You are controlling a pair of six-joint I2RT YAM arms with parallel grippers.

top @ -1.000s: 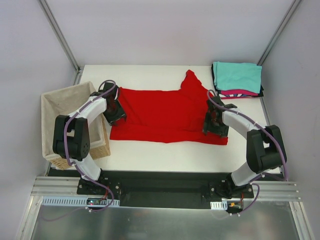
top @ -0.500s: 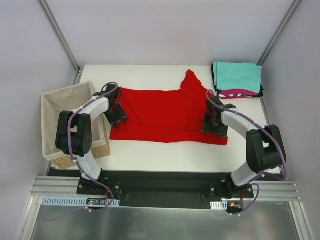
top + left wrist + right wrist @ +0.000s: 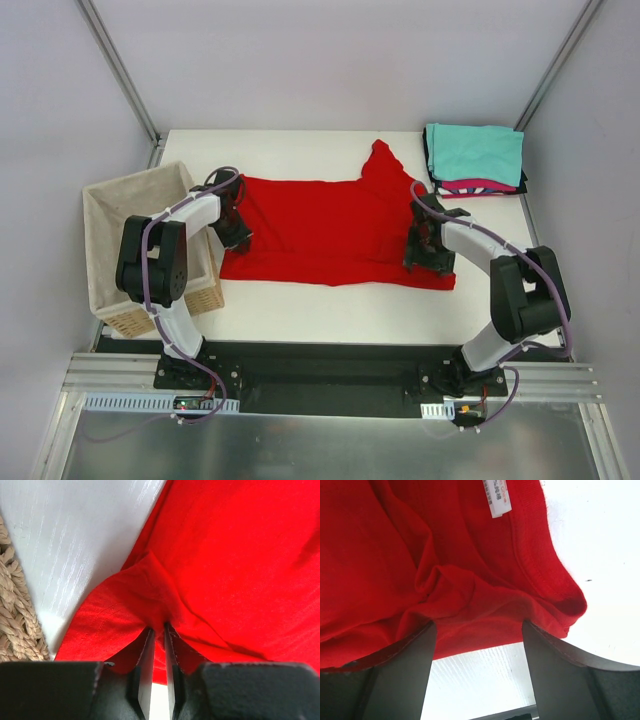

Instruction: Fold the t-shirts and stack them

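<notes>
- Step in hand: we read this as the grab before the first fold of the red t-shirt (image 3: 330, 225).
- The shirt lies spread flat across the middle of the worktop (image 3: 330, 300). One sleeve (image 3: 380, 160) pokes toward the far edge, and no fold is made yet.
- The left pincer (image 3: 156, 630) sits at the shirt's left edge, just beside the basket (image 3: 110, 210). It is almost pressed together, pinching a small raised ridge of red cloth.
- The right pincer (image 3: 477, 630) sits at the shirt's near right corner, by the neck hem and its white label (image 3: 495, 497). It is spread wide with bunched cloth between the fingers, and we see no grip.
- The folded stack (image 3: 475, 155) has teal on top with pink and black edges under it. It rests at the far right corner, apart from the red shirt.
- Our judgement: one side is caught, the other is not.
- Next move: the right pincer has to close on the cloth near the neck. Then both should lift level and carry the edge over together.
- Risk, we guess: the left pinch is thin and may slip or catch one layer only.
</notes>
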